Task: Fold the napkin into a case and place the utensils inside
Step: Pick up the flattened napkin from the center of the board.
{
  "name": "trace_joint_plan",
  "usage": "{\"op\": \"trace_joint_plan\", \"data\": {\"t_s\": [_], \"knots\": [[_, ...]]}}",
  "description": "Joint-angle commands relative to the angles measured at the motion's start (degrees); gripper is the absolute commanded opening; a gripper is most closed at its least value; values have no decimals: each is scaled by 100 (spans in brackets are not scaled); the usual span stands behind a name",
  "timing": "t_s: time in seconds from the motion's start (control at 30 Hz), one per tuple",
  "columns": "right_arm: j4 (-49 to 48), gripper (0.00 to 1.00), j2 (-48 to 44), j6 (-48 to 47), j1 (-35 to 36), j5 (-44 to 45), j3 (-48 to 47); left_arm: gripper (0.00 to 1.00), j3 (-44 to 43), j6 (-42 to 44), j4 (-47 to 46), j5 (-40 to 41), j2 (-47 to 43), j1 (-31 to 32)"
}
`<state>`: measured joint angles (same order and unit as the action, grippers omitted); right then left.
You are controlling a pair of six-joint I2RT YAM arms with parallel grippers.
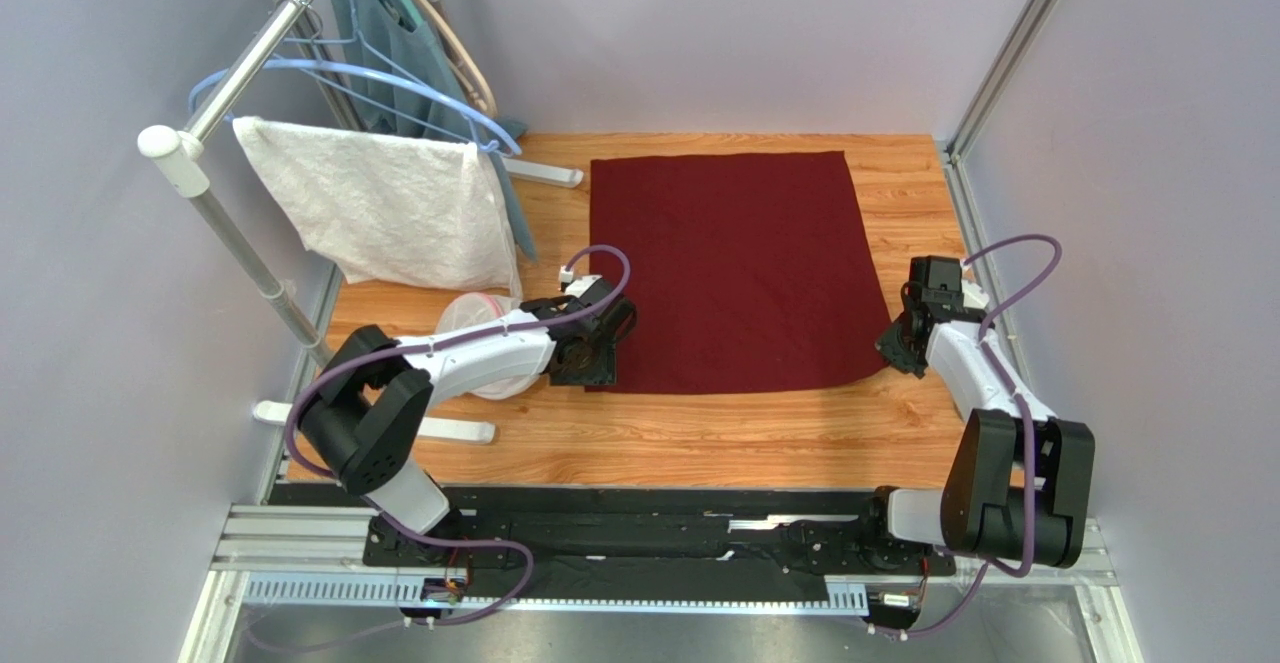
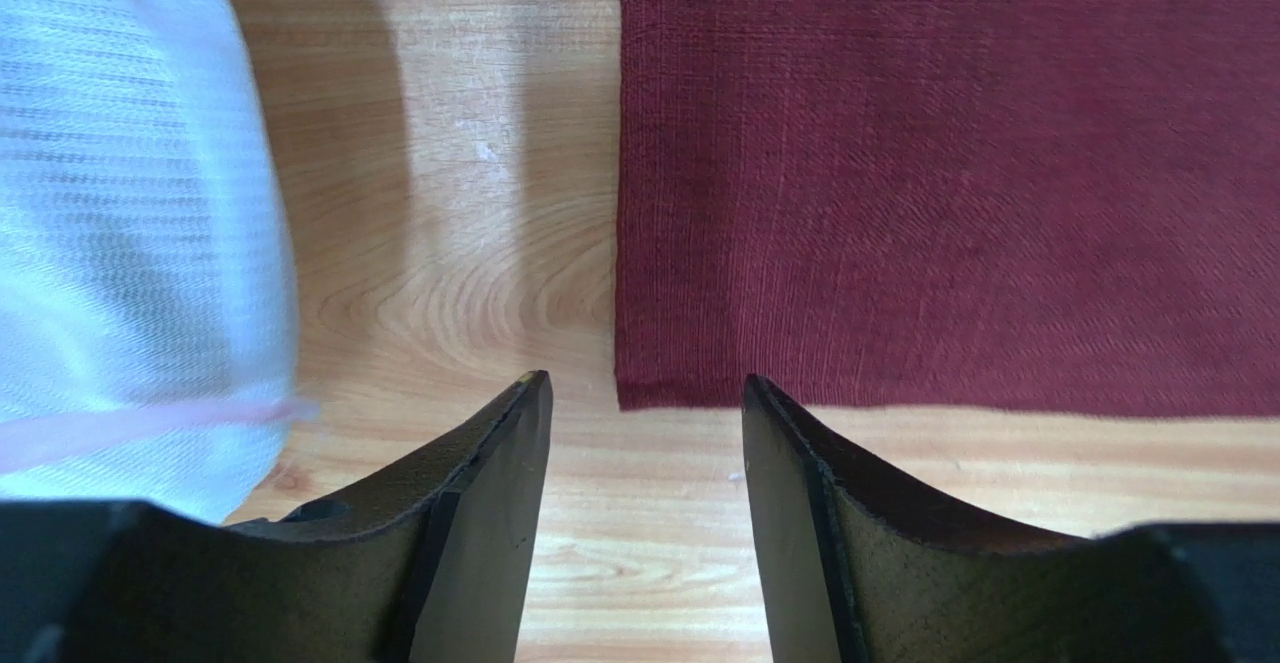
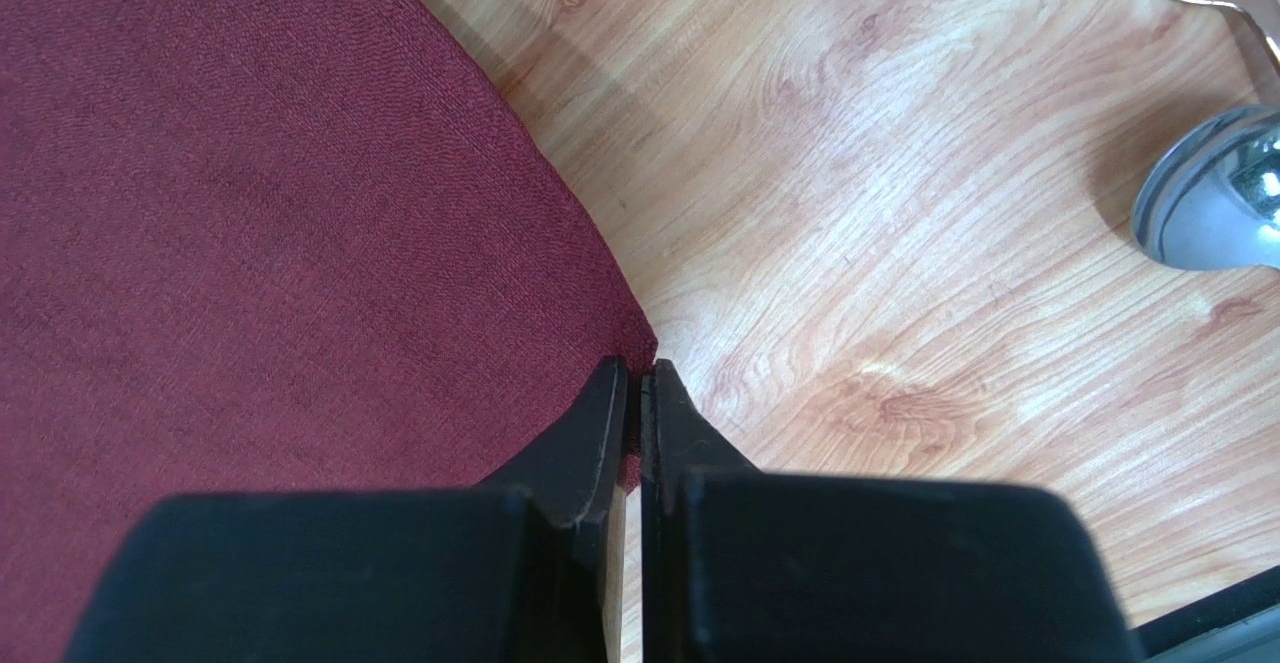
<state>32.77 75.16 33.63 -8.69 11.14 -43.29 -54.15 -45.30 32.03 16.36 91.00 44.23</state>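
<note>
While the near-square napkin (image 1: 729, 266) lies flat, right claw (image 3: 639, 375) pinches its near-right corner; left claw (image 2: 646, 386), spread, hovers at its near-left corner.

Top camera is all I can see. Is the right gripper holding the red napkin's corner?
Observer: Yes. Its wrist camera shows the right gripper shut on the near corner tip of the napkin.
Operator: What about the left one?
Observer: The left gripper is open, with the other near corner just ahead of the gap, untouched.
Operator: Any silverware around? I can't find any!
Observer: A spoon shows its bowl at the right edge of the right wrist view, on the table.
</note>
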Motion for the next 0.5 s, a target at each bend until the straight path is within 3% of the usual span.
{"op": "trace_joint_plan", "data": {"t_s": [0.0, 0.17, 0.23, 0.27, 0.3, 0.47], "knots": [[1, 0, -326, 30, 16, 11, 75, 57, -263, -409, 58, 61, 356, 33], [211, 0, -501, 82, 16, 37, -4, 50, -324, -620, 146, -18, 673, 33], [378, 0, -668, 170, 8, 108, -39, 35, -263, -664, 76, -89, 682, 59], [431, 0, -756, 197, 7, 125, -48, 13, -237, -638, 58, -115, 682, 68], [579, 0, -913, 223, 7, 160, -39, 3, -236, -612, 75, -81, 595, 77], [1335, 0, -1616, 381, -1, 616, -171, 0, -175, -217, 382, 359, -186, 393]]}}
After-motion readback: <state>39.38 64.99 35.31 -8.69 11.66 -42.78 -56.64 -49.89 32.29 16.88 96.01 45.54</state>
